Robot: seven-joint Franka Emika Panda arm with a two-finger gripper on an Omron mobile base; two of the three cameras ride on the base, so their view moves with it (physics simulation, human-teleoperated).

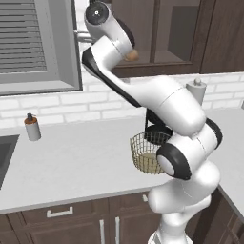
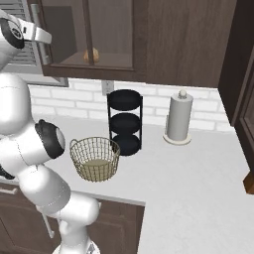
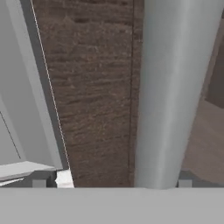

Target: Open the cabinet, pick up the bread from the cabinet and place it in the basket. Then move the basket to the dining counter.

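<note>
I am on the first step, opening the cabinet (image 2: 149, 39). My arm reaches up high at its left door, gripper (image 3: 111, 183) spread wide around the handle (image 3: 170, 92), not yet clamped. Next I should close and pull. The bread (image 2: 91, 55) sits inside behind glass; the basket (image 2: 95, 158) waits on the worktop below.

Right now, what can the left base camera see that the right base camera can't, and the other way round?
The left base view alone shows a small bottle beside a sink, under a window blind. The right base view alone shows the whole black three-tier rack and a wall socket. Both show the wire basket on the grey worktop, the paper towel roll, and the bread behind the cabinet glass.
</note>
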